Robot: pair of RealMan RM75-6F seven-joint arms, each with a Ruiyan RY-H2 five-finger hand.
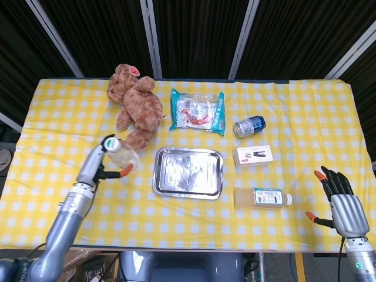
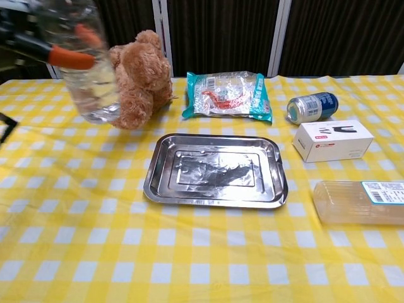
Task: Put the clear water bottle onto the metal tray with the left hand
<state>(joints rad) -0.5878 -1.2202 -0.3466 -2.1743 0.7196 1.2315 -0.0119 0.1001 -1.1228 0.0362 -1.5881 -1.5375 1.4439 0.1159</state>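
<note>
Evidently mid-carry — the left hand (image 1: pixel 104 166) grasps the clear plastic water bottle (image 1: pixel 121 157) aloft, at nine o'clock of the rectangular metal tray (image 1: pixel 188 172) — not yet set down.

No wording is showing clearly enough to read anywhere. The snack packet (image 2: pixel 228 93) is carrying red and white print, the blue can (image 2: pixel 312 106) is bearing pale markings, the white box (image 2: pixel 332 139) is showing a dark product picture, and the lying bottle (image 1: pixel 262 197) is wearing a green and white label with a barcode-like strip; all of it is too small or blurred to make out.
</note>
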